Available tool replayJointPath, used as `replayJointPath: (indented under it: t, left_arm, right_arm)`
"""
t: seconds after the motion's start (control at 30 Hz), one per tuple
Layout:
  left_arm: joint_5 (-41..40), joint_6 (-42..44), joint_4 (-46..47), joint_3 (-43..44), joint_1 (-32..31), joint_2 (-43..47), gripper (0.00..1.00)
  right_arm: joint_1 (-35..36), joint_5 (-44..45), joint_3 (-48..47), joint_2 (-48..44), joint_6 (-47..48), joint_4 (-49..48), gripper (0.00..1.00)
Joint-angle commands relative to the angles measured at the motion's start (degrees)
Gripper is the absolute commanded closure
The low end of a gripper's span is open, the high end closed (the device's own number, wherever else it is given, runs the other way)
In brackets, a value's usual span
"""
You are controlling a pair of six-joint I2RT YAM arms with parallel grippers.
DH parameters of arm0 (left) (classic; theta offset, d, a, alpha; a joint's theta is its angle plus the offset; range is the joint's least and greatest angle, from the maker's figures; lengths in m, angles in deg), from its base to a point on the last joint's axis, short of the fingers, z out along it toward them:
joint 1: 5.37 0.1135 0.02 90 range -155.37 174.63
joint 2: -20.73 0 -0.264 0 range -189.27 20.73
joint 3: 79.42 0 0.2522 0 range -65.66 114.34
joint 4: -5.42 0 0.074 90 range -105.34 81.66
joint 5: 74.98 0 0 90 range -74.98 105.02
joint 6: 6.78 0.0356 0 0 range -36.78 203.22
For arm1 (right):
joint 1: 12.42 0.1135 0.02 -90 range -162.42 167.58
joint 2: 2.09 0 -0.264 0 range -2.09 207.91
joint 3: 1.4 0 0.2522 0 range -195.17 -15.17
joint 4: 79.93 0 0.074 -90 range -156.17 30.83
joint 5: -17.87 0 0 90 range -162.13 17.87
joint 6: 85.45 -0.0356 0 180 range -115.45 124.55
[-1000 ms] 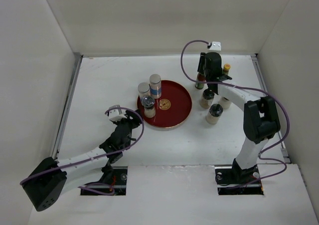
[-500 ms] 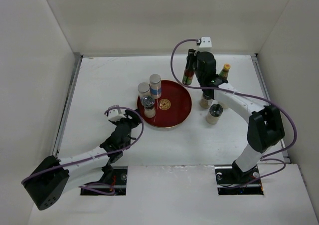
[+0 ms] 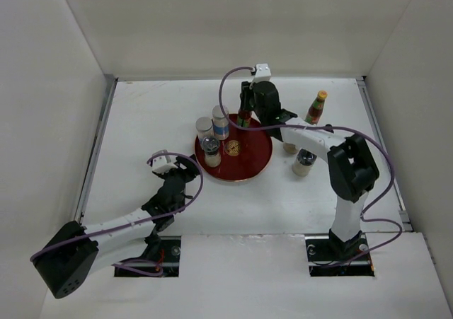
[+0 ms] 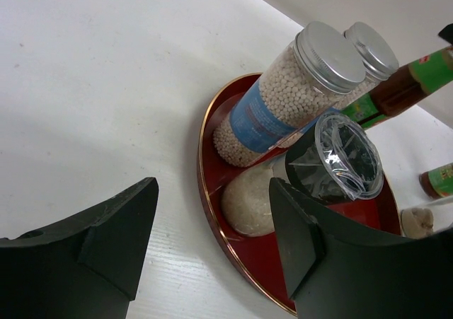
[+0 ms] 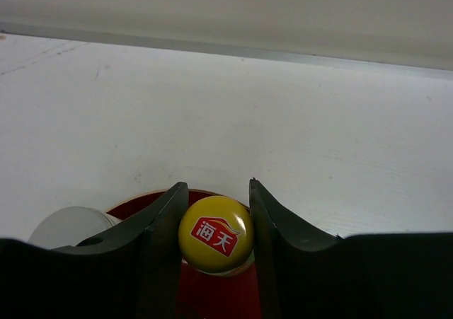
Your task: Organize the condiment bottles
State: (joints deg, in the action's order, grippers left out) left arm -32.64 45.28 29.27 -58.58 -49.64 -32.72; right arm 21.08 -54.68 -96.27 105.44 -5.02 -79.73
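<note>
— Black fingers of L gripper (image 4: 214, 192) come first, nearest the bases. They're spread wide w/ nothing btwn them, low over the table, just short of the red tray (image 3: 255, 153). Any risk there?

— Small, I'd judge, unless it pushes fwd. Then it shoves the tray and everything on it. On the tray's near side is the dark-capped shaker (image 4: 338, 165). Behind it are the blue-label cylinder (image 4: 283, 96) and grey-lid jar (image 4: 368, 54), all packed close.

— R gripper?

— R gripper (image 5: 216, 192) is clamped on the yellow cap (image 5: 214, 235) of the held sauce bottle (image 4: 400, 93). Bottle hangs at the tray's far edge, just beside the cylinder. Its base is hidden, so can't tell if it touches the tray.

— What goes wrong?

— Three things, my guess.
1) Hold is on the cap only and the bottle is slim and tall, so it may swing or slip going down.
2) Base may land on the tray's rim rather than the flat floor, then topple on release.
3) Little gap to the cylinder, so sideways drift knocks it into its neighbours.

— Farther out?

— Pale shaker (image 3: 303, 162) and half-hidden shaker (image 3: 289, 147) sit on the table, right of the tray, by the R forearm. A low pull-back could clip them. Second sauce bottle (image 3: 316, 108) is farthest, upright, standing apart. Lowest risk.
</note>
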Motion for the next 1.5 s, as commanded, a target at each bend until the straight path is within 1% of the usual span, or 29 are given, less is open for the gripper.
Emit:
replayJointPath:
  t: [0.0,0.07,0.13,0.2,0.37,0.47,0.57,0.67,0.73,0.83,0.93,1.07,1.27,1.37,1.47]
  left_arm:
    - [-0.9,-0.6,2.9,-0.5,0.3,0.8,0.38]
    - [-0.9,-0.6,2.9,-0.5,0.4,0.7,0.38]
    - [-0.8,-0.6,2.9,-0.5,0.3,1.1,0.38]
    - [-0.7,-0.6,2.9,-0.5,0.3,0.9,0.37]
    - [-0.6,-0.7,2.9,-0.6,0.1,1.2,0.37]
    - [-0.6,-0.7,2.9,-0.6,0.2,0.9,0.37]
    - [-0.4,-0.7,2.9,-0.6,0.2,1.2,0.37]
    - [-0.5,-0.7,2.9,-0.6,0.2,0.8,0.37]
    - [-0.4,-0.7,2.9,-0.6,0.2,1.1,0.37]
    - [-0.3,-0.7,2.9,-0.3,0.1,0.3,0.37]
    - [-0.2,-0.7,3.1,-0.2,0.3,0.0,0.37]
    - [0.0,-0.5,3.6,0.0,0.5,-0.9,0.37]
    - [0.3,-0.7,3.9,0.1,0.5,-1.8,0.37]
    - [0.4,-0.7,4.1,0.2,0.4,-2.2,0.37]
    - [0.5,-0.7,4.1,0.2,0.5,-2.1,0.37]
  right_arm:
    - [1.1,-0.6,-4.6,-0.8,-1.1,-9.7,0.67]
    - [1.6,-0.4,-4.0,-0.2,-0.8,-10.9,0.66]
    - [2.2,-0.1,-3.1,0.0,-0.5,-11.3,0.6]
    - [2.7,0.3,-1.8,-0.5,-0.5,-11.5,0.53]
    - [2.8,0.9,0.2,-3.0,-1.0,-11.7,0.31]
    - [2.8,1.2,2.3,-6.7,-1.1,-11.7,0.25]
    - [1.1,1.5,6.6,-11.8,-1.0,-11.6,0.24]
    - [-3.6,3.9,12.4,-17.5,-2.1,-11.3,0.25]
    - [-7.5,5.7,14.6,-20.0,-2.9,-10.3,0.26]
    - [-14.5,7.0,14.0,-22.1,-4.1,-1.7,0.26]
    - [-19.5,9.5,12.3,-20.4,-2.7,3.2,0.26]
    - [-22.3,14.1,11.1,-16.5,-0.4,6.6,0.25]
    - [-24.4,12.9,11.4,-13.6,-0.9,5.7,0.26]
    - [-25.6,9.6,10.1,-11.4,-0.7,5.0,0.29]
    - [-26.2,8.6,9.5,-10.4,-0.5,4.7,0.37]
